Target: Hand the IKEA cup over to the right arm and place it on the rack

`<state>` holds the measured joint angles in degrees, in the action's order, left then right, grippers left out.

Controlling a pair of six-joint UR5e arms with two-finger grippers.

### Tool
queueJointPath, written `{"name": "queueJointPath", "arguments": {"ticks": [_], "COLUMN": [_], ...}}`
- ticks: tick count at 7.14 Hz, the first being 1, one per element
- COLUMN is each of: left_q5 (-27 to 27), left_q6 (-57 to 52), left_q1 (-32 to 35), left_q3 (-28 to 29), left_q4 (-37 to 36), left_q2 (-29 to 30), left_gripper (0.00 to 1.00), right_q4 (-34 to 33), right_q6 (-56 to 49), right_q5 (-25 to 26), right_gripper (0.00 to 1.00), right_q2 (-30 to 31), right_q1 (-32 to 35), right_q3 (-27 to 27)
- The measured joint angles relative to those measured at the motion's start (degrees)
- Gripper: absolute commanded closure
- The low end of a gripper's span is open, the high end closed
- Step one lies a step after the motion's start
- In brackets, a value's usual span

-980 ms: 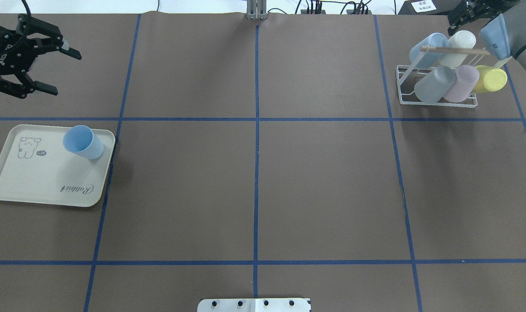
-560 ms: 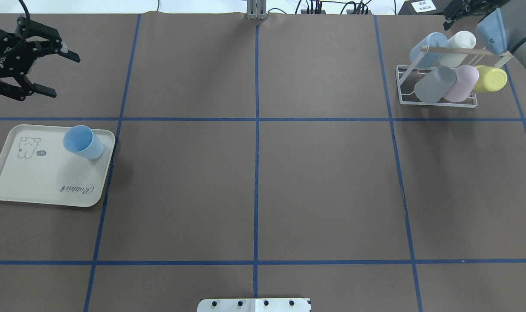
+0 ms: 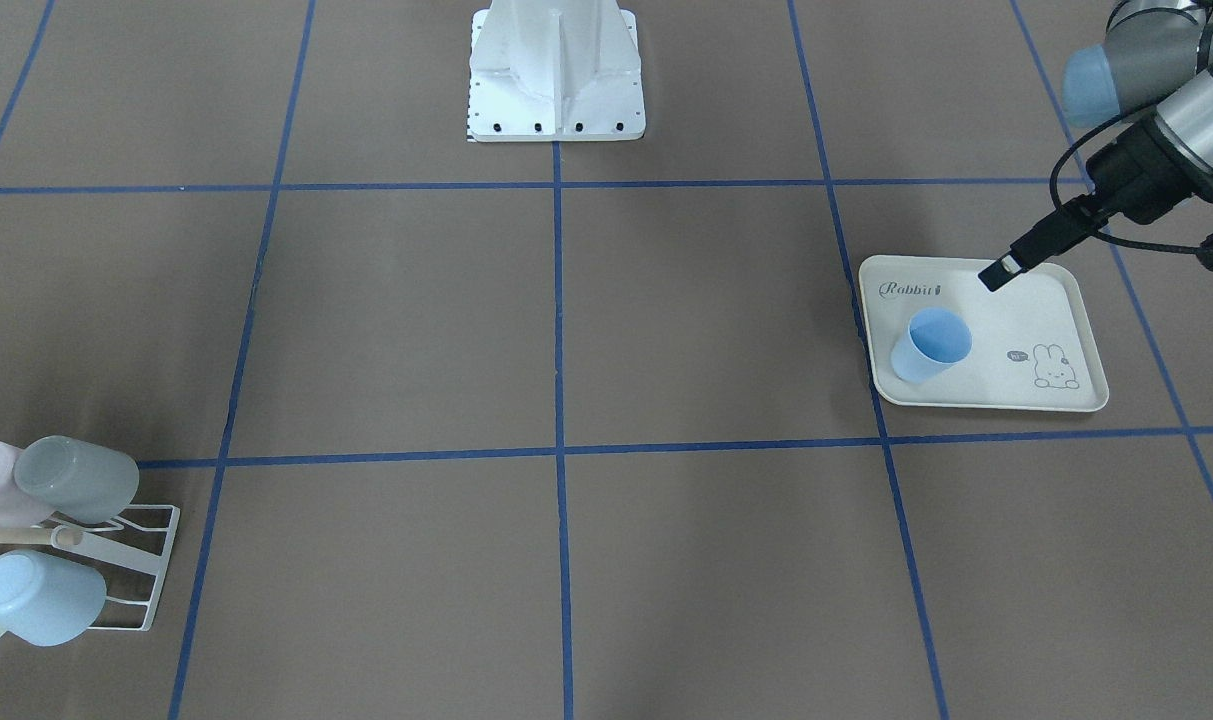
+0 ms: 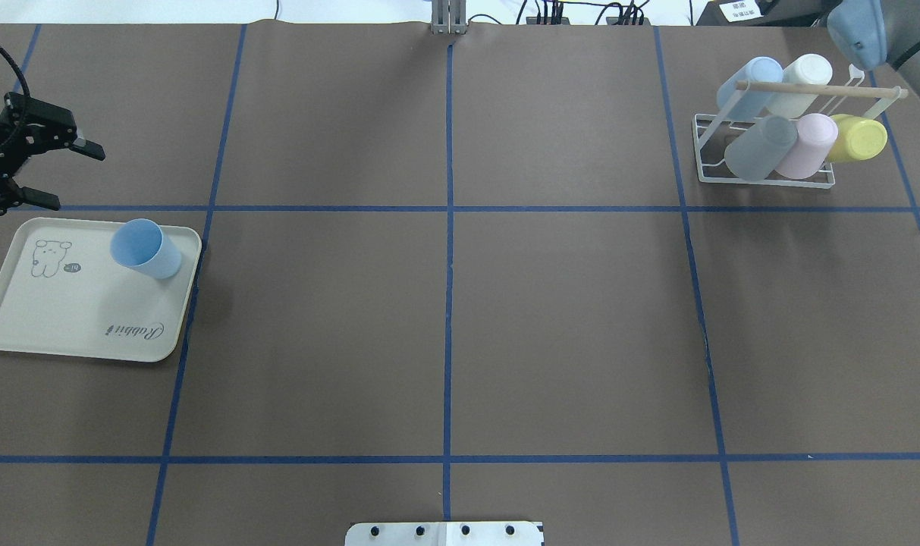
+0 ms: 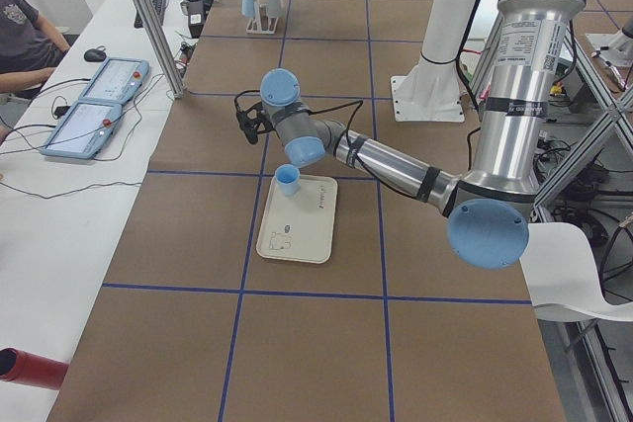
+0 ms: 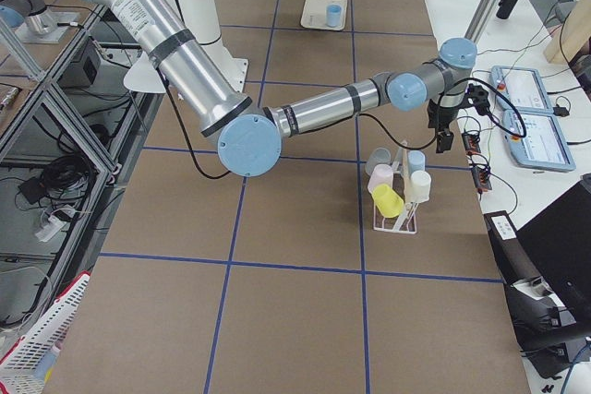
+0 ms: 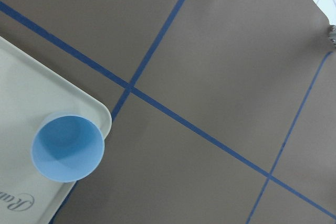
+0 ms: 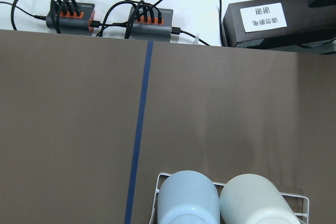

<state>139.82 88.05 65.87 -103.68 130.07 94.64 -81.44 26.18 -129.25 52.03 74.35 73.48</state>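
Note:
A light blue IKEA cup [image 4: 145, 249] stands upright, mouth up, at the far right corner of the cream rabbit-print tray [image 4: 65, 318]. It also shows in the front view [image 3: 929, 345] and the left wrist view [image 7: 67, 146]. My left gripper [image 4: 78, 180] is open and empty, just beyond the tray's far left edge and apart from the cup. The white wire rack [image 4: 763, 182] with its wooden rod [image 4: 816, 89] stands at the far right and holds several cups. My right gripper [image 6: 444, 136] shows in the right side view, beyond the rack; I cannot tell whether it is open.
The rack's cups are light blue, white, grey, pink and yellow. The right arm's blue-capped joint [image 4: 854, 34] hangs over the table's far right corner. Cables and power boxes [image 8: 147, 17] lie past the far edge. Blue tape lines grid the brown table.
My left gripper has moved toward the tray's far edge and leftward, still open. My right gripper has drawn away past the far edge, almost out of the overhead view. The cup has not moved.

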Motion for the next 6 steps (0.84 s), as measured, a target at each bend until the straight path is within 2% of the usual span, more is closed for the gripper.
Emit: {"name": "queueJointPath", "arguments": {"ticks": [3,6], "left_q5": [-10.9,-17.6], "left_q6": [-12.5,-19.3], "left_q1": [-4.1,-9.5], "left_q3": [-0.7,-1.2], "left_q4": [-6.8,-13.9], "left_q2": [-2.3,-3.1], "left_gripper": [0.02,0.07], "right_q4": [-0.1,-0.1], "right_q6": [0.5,1.7], "right_q5": [-0.1,-0.3], "right_gripper": [0.01,0.01], "right_q2": [7.1,11.1], "right_q1": [0.0,-0.3], "right_q3": [11.3,16.5]}}
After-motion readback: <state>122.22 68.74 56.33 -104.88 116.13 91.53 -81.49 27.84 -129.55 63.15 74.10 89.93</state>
